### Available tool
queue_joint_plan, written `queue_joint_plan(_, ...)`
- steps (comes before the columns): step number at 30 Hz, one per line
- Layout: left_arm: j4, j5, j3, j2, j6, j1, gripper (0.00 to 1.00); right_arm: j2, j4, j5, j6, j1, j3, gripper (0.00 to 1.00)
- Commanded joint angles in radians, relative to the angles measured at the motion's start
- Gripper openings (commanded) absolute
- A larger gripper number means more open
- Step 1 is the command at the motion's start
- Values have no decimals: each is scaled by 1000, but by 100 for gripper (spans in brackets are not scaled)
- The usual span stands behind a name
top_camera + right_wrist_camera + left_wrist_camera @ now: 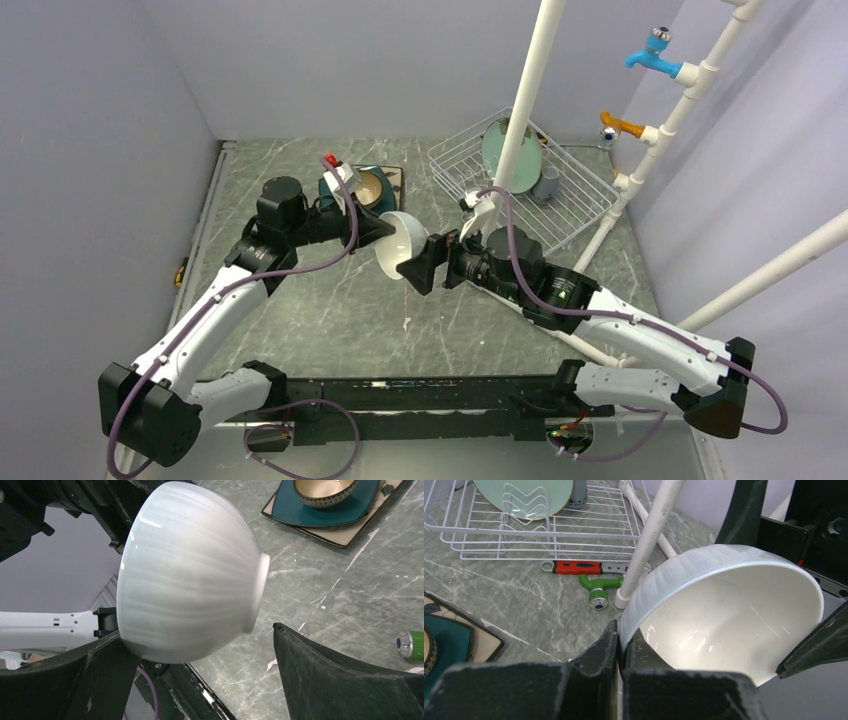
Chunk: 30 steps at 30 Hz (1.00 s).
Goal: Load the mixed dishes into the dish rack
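Tabletop [330, 310]: dish rack [575, 195] at far right, a white pipe [525, 100] crossing in front of it. White bowl [400, 245] is in mid-air at centre, tipped on its side, apart from the rack's near edge. Left tool [620, 650] pinches the bowl rim. Right tool [196, 637] is spread wide, fingers flanking the bowl.

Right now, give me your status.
Left tool shut on white bowl rim, bowl aloft. Right tool open around it. White pipe stands beside dish rack.
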Motion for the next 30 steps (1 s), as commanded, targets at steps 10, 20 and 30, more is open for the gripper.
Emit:
queue_joint_plan(10,-12,16,51,16,34,-47,0,-17,81,-44,35,-39,-14,82)
queue_joint_plan(20,-30,-12,54,18,47,-70,0,-16,159,-123,128,-76,-73,87)
queue_joint_plan(30,-50,-52,58,9,58,-78,0,-10,268,-253,220,-132,-139,45)
